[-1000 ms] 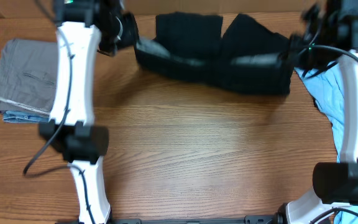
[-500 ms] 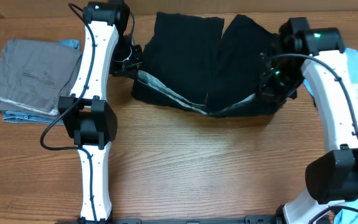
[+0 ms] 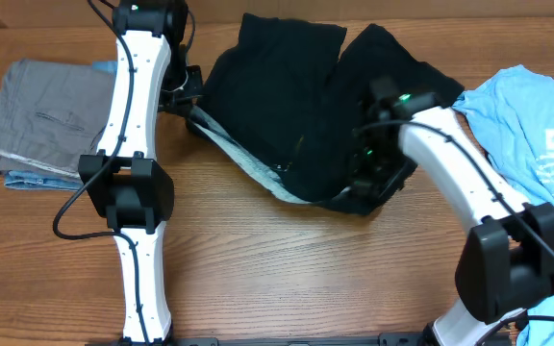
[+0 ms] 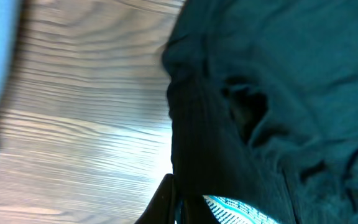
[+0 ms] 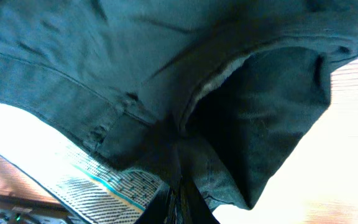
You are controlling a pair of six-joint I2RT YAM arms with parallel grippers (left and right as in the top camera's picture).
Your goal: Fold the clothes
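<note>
The left gripper and right gripper grip a black garment over the wooden tabletop, each one's fingers pinched tight on its edge.

The left arm is stretched straight away from its base. Its wrist is bent back down, and the left claw is closed on the edge of the black garment. The right arm is angled inward from its elbow, and the right claw is pointed down and clamped on the same garment.
</note>
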